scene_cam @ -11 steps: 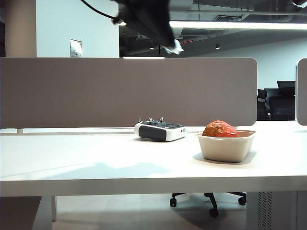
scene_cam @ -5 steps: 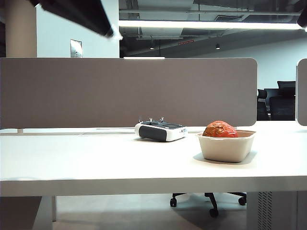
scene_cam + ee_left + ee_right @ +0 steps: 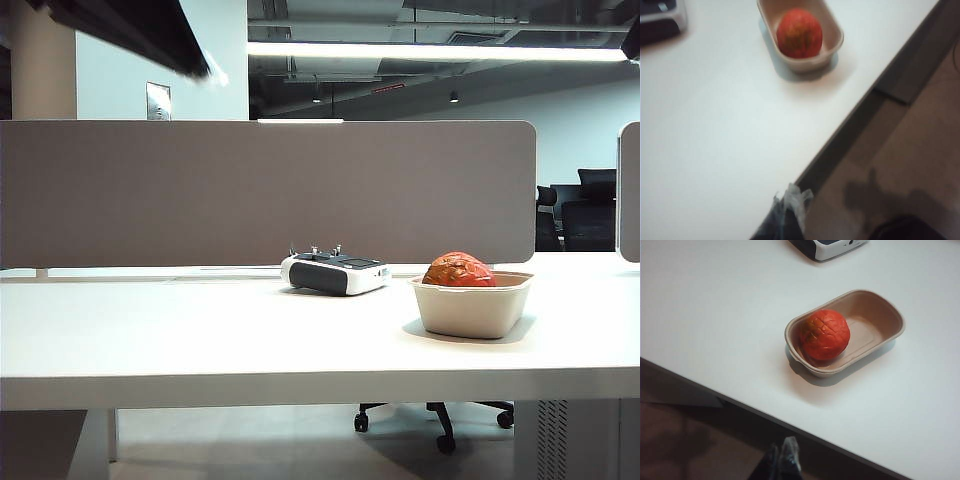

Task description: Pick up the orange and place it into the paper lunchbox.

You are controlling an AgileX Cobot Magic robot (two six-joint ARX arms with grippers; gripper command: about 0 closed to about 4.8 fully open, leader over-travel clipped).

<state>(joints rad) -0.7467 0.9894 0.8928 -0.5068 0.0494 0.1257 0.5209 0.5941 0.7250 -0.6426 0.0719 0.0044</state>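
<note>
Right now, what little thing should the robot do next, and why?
Probably nothing but park its arms. The orange already sits inside the paper lunchbox. The left gripper and right gripper have shut fingers holding nothing, and both hang well back past the table edge, so the job looks done.

Exterior level frontal; wrists high, overlooking lunchbox (image 3: 890, 315)

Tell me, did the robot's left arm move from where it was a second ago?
Yes. The left gripper, shut, has swung leftward and away, above the grey divider panel; only a dark blur remains top left.
</note>
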